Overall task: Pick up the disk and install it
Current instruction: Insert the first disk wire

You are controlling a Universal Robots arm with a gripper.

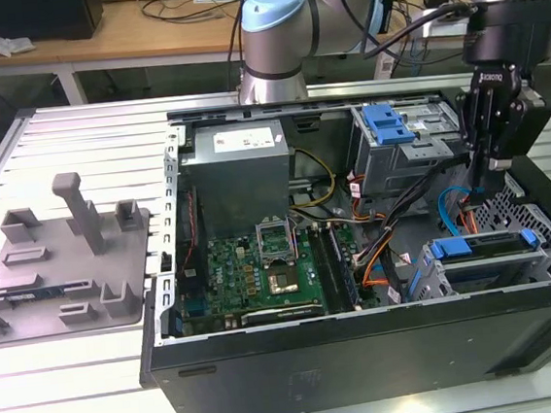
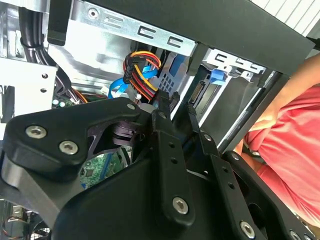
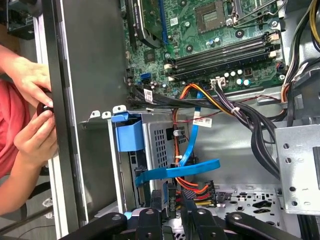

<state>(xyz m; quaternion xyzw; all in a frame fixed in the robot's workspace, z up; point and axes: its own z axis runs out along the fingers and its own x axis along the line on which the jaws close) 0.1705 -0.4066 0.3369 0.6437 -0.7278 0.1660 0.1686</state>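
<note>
The disk (image 1: pixel 491 266) lies flat in the drive cage at the near corner of the open computer case, on the exterior view's right, with its blue carrier (image 1: pixel 450 246) at the edges. My gripper (image 1: pixel 496 181) hangs just above and behind it, fingers pointing down and partly closed. In the first wrist view the gripper (image 3: pixel 172 199) hovers over the cage (image 3: pixel 160 145) and its blue latch (image 3: pixel 129 135), with a blue flat cable (image 3: pixel 180 171) and a red-yellow cable bundle (image 3: pixel 199 189) right by the tips. The gripper (image 2: pixel 176 107) in the second wrist view faces the bay.
A grey plastic tray (image 1: pixel 63 276) with upright posts lies on the slatted table (image 1: pixel 74 138) at the exterior view's left. Inside the case are the motherboard (image 1: pixel 253 272), power supply (image 1: pixel 242 166) and another blue-latched bay (image 1: pixel 390 127). A person's hands (image 3: pixel 30 100) rest at the case wall.
</note>
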